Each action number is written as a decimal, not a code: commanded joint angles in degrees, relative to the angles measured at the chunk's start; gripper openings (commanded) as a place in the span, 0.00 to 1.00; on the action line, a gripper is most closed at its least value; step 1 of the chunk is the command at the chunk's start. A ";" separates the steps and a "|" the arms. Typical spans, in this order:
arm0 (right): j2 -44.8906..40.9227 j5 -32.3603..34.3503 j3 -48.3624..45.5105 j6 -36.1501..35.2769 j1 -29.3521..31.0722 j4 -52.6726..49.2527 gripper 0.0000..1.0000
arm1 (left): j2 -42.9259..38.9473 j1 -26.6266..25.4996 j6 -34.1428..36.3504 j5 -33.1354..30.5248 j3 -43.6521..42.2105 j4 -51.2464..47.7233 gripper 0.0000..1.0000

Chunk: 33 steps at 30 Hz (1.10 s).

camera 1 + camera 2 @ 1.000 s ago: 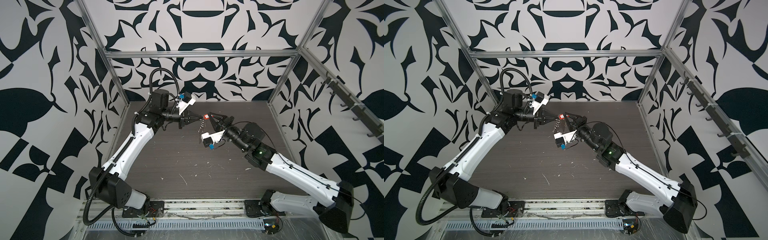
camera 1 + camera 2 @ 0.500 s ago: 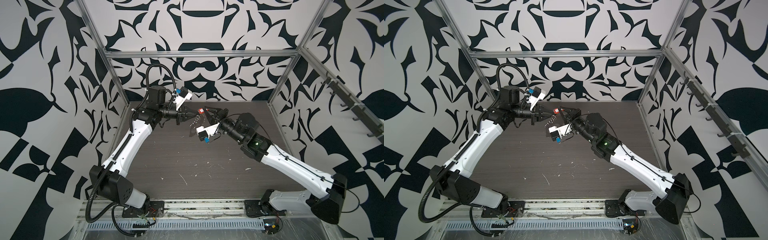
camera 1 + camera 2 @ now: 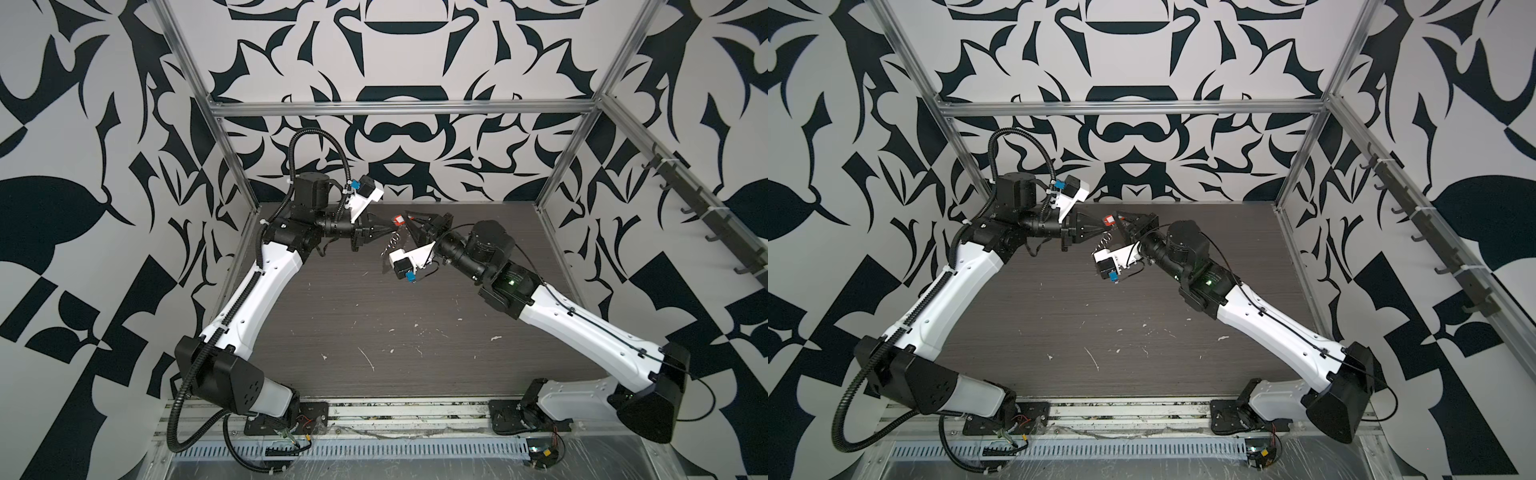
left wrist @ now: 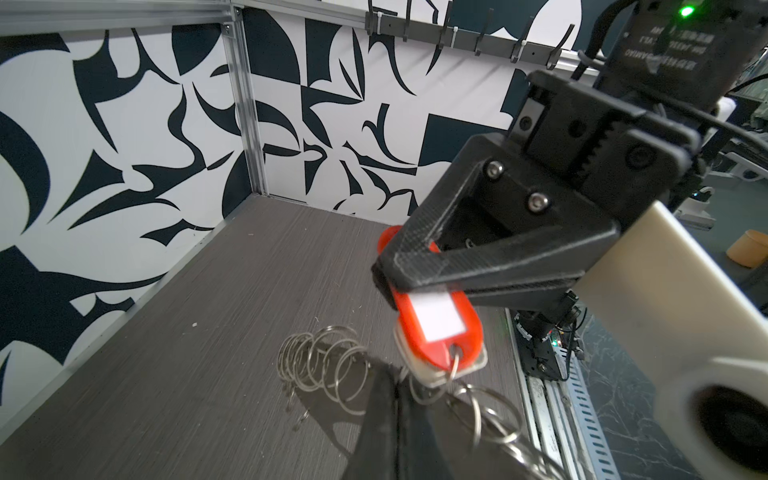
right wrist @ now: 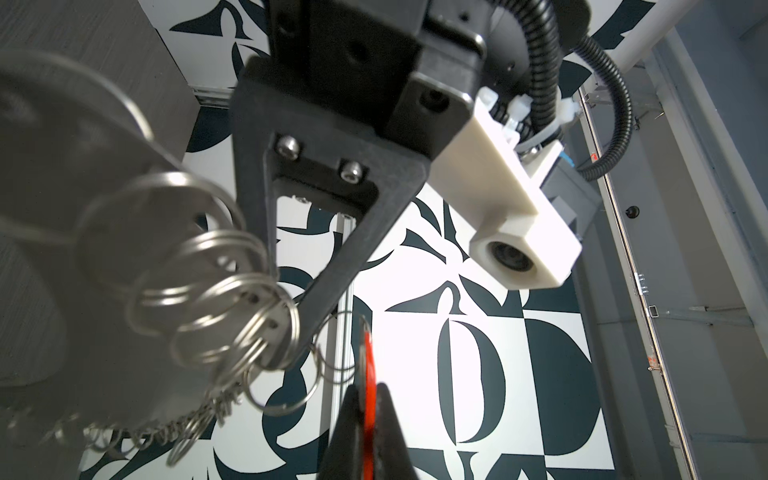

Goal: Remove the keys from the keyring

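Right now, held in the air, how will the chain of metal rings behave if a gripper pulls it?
Probably floppy: the chain of rings sags in loose loops below the red tag. Likely to swing and tangle, since only the end at the two grippers looks pinched. The thin wire may slip.

1. Left gripper (image 3: 388, 228) and right gripper (image 3: 406, 221) tips meet at red tag (image 3: 399, 218): no gap between.
2. Under tag: keyring chain (image 3: 392, 242) dangles and blocks.
3. Table (image 3: 374, 316) nearside of tag: open, only small white scraps (image 3: 365, 358).

left gripper (image 3: 390, 227) clamped; right gripper (image 3: 406, 222) clamped; tips close
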 commanded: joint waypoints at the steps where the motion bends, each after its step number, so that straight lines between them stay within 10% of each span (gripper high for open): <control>1: -1.10 -14.26 4.85 4.00 5.66 11.34 0.00 | 0.65 -2.41 1.37 -5.04 -2.73 2.39 0.00; 14: -2.65 -12.32 2.71 3.08 8.15 9.95 0.00 | -7.86 -4.46 16.41 -3.18 -14.40 18.94 0.00; 33: -9.58 -2.40 -1.91 2.06 10.34 5.67 0.00 | -14.85 -4.46 20.48 -5.96 -26.25 39.26 0.00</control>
